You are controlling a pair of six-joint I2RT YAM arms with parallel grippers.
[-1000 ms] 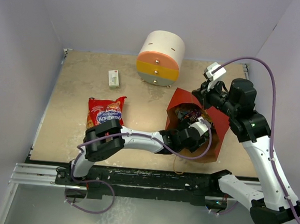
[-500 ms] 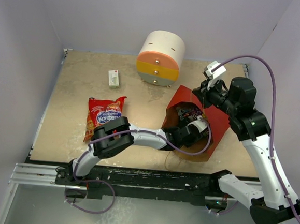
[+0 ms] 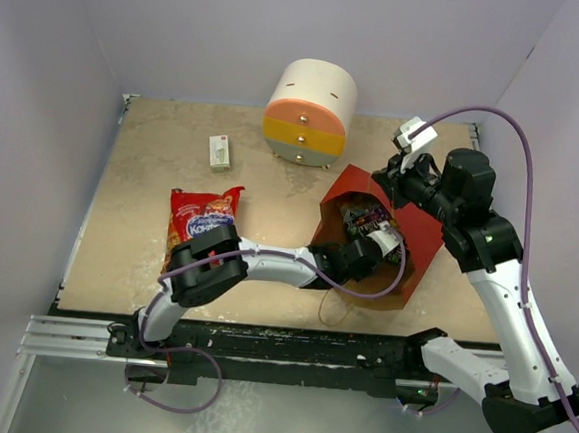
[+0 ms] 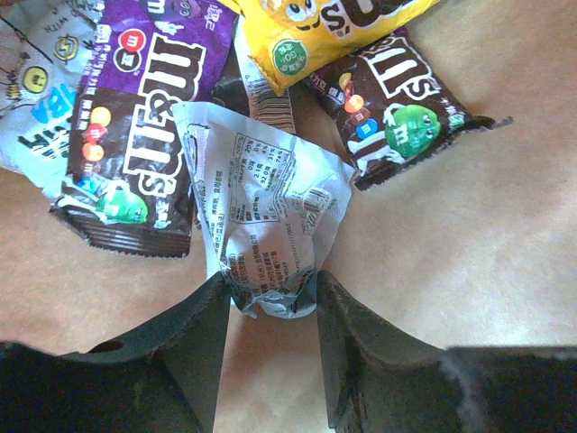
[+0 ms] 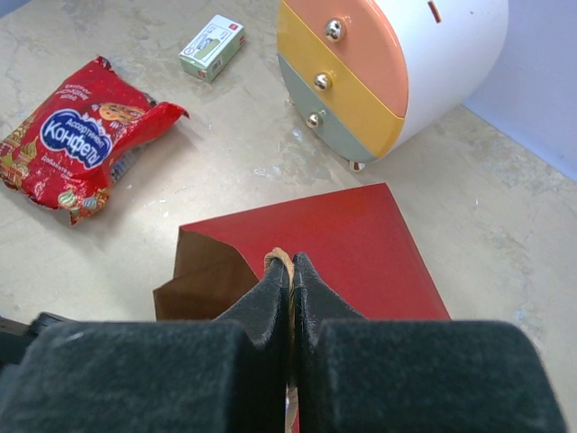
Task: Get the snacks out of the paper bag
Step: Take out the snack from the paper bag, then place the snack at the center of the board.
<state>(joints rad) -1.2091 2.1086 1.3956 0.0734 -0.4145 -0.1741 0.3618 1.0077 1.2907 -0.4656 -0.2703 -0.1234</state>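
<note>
Two tools are in use. The left tool is inside the paper bag, fingers narrowed and pinching the crumpled end of a silver wrapper from both sides. On the brown bag wall around it: yellow wrapper at 12 o'clock, dark brown wrapper at 2 o'clock, purple-brown wrapper at 10 o'clock. The right tool is clamped tight on the bag's thin loop handle. Seen from the top, the bag mouth faces about 7 o'clock. The red chip bag lies flat on the counter, outside the bag at its 9 o'clock, well apart. The drawer unit is at the bag's 11 o'clock, white-green box at 10 o'clock.
</note>
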